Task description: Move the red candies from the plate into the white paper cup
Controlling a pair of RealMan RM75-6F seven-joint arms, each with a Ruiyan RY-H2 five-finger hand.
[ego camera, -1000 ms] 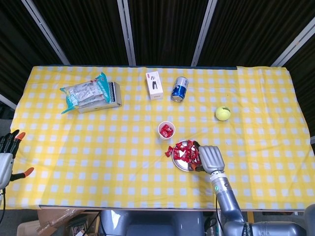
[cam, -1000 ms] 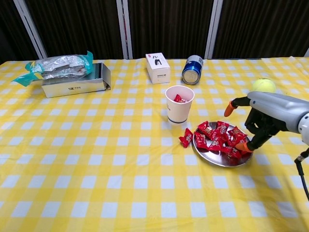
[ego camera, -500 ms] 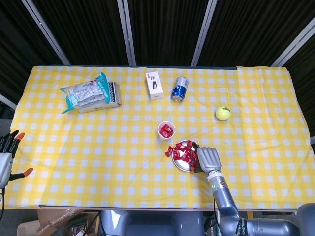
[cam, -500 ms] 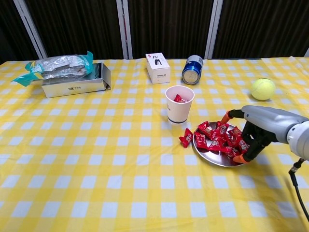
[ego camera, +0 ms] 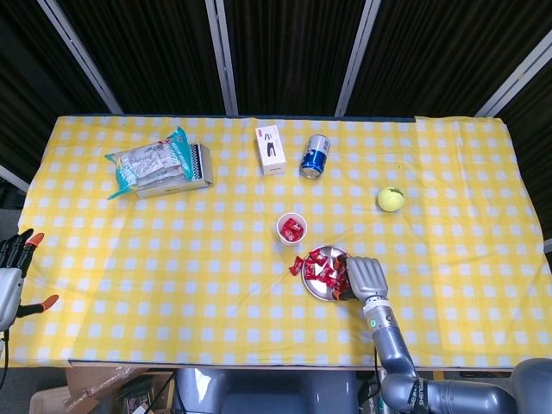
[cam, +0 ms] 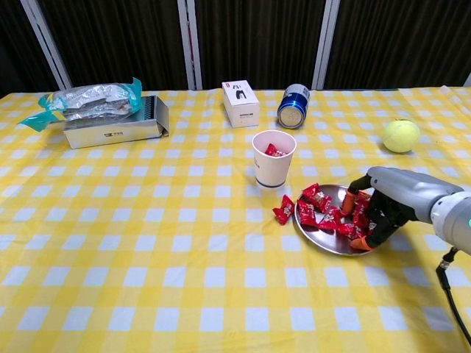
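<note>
We see our right hand (cam: 377, 208) down on the plate (cam: 324, 243), fingers curled into the red candies (cam: 321, 212) just beside the white paper cup (cam: 273, 159); whether it pinches one, we cannot tell; left hand (ego camera: 10, 267) spread

A: Where is the right hand (cam: 377, 206) sitting?
B: It is reaching over the plate (cam: 329, 244), fingers curled down among the red candies (cam: 318, 213).
A: And the left hand (ego camera: 10, 274)?
B: It is hanging far left of the plate, fingers spread, holding nothing.
</note>
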